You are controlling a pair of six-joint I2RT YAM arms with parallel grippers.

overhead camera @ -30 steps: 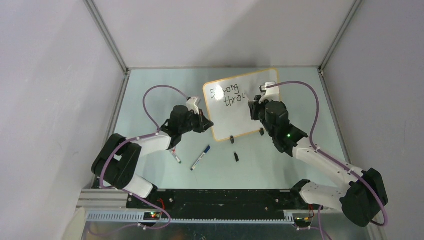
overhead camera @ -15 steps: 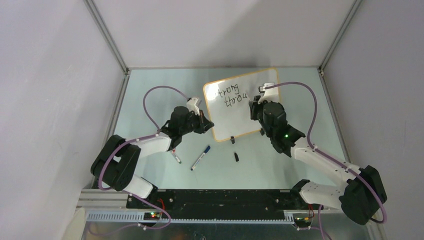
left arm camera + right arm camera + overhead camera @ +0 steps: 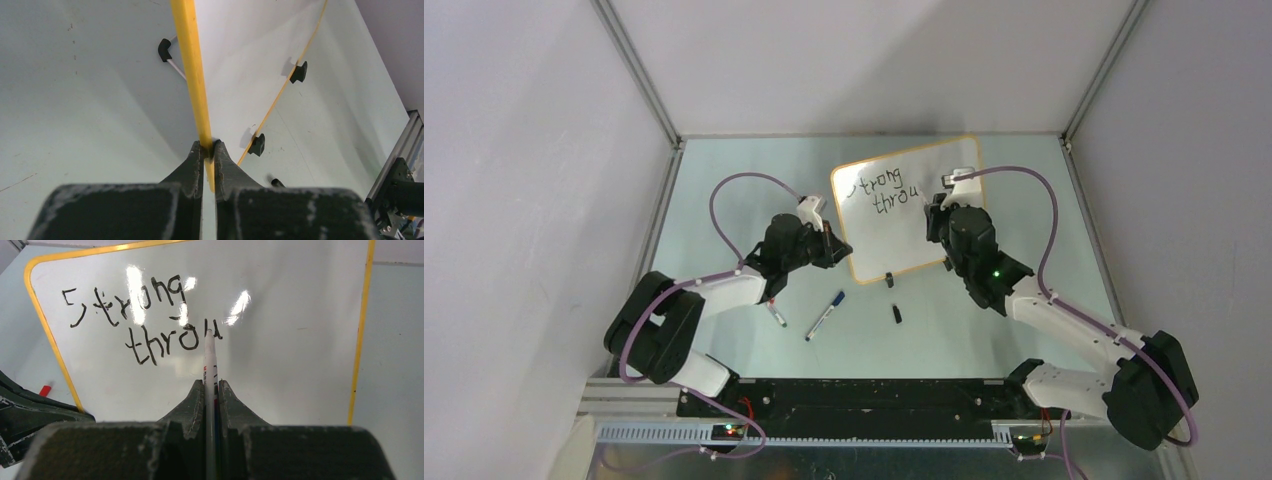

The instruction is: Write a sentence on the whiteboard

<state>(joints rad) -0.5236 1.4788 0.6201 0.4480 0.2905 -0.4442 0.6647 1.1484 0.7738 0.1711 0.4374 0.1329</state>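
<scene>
Whiteboard (image 3: pixel 300 315) rim: left claw (image 3: pixel 207 147) clamped | marker (image 3: pixel 209 352): right claw (image 3: pixel 211 385) pinching

The left tool (image 3: pixel 840 250) meets the whiteboard (image 3: pixel 894 242) edge, right tool (image 3: pixel 934 206) midboard.

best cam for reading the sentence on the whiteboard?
Right wrist: the sentence is close and legible, "Strong" over "throu". Top external shows it small, first letter washed out. Left wrist shows only the whiteboard edge-on.
</scene>
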